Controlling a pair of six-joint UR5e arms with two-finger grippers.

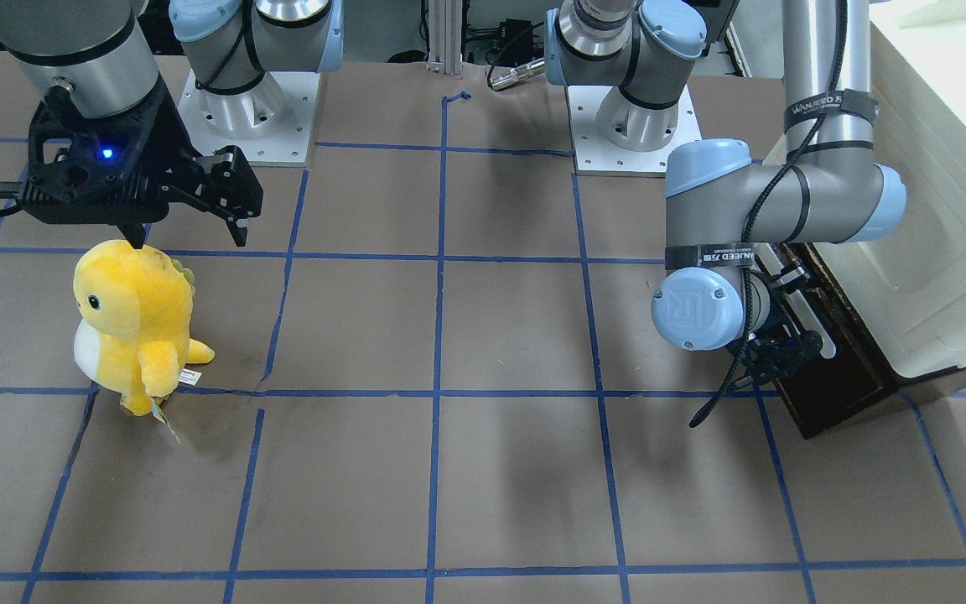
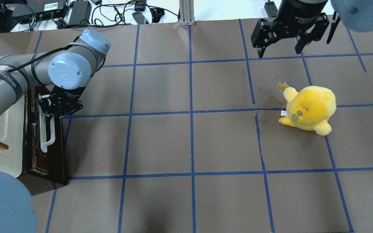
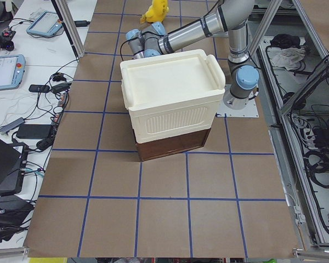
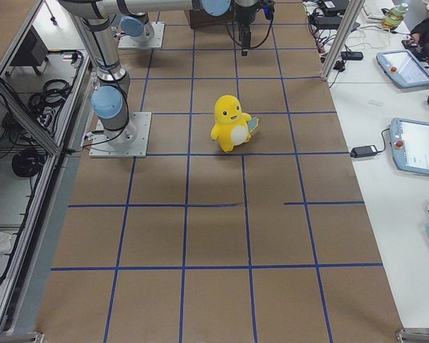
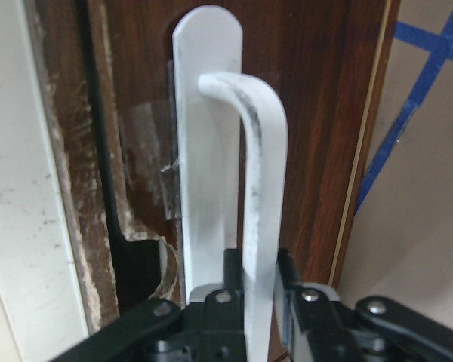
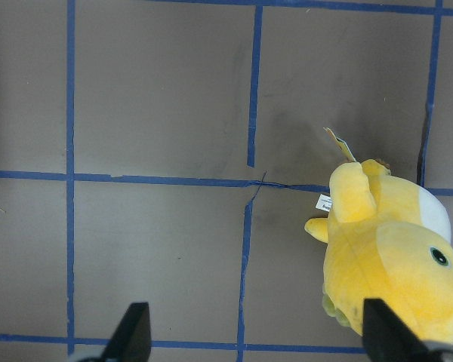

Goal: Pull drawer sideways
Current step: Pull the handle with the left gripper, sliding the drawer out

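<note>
Grasp step judged complete, the pull not yet begun: the left gripper is closed on the white bar handle of the drawer, which sits under the cabinet top and looks barely, if at all, drawn out. The next move calls for a straight, level pull away from the cabinet top. The left arm reaches in low, wrist facing the drawer front; the right gripper hangs wide open and empty, well apart from the cabinet top.
</note>
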